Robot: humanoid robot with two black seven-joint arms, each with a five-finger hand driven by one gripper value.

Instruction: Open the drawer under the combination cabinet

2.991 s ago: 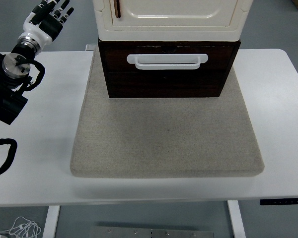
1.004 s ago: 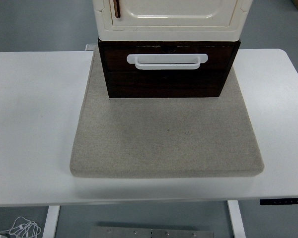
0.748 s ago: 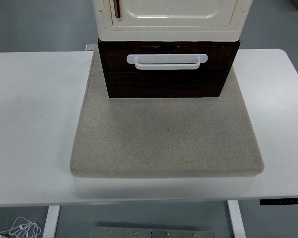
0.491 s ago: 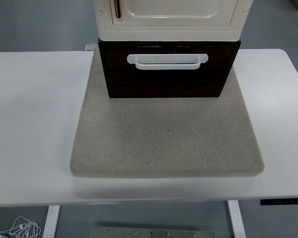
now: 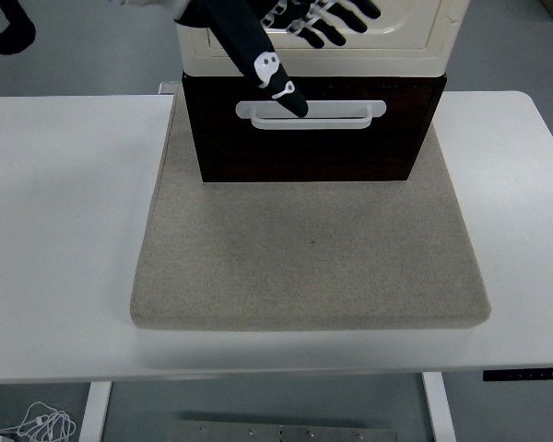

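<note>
Starting nearest the camera, the grey felt mat (image 5: 309, 267) on the white table (image 5: 64, 230) spreads well below the left hand (image 5: 276, 23), with nothing on it in the drawer's path. Beyond it, and just under the hand, stands the dark brown drawer (image 5: 304, 152), the lowest part of the combination cabinet; it looks fully shut, its front flush with the unit. Its white bar handle (image 5: 350, 112) runs left to right across the top of the drawer front, so its long axis lies crosswise to the hand's reach.

The left hand enters at the top of the view, in front of the cream upper cabinet (image 5: 415, 55), and is the only hand in sight. Its fingers (image 5: 336, 28) are splayed apart and hold nothing. One long black digit (image 5: 258, 55) slants down and to the right, its tip overlapping the left half of the handle; whether it touches the bar or only hangs in front of it cannot be told from this view.

The handle thus lies directly below the hand, most of it to the right of that tip. Judging from this, the fingers need to hook behind the bar, then pull toward the table's near edge
</note>
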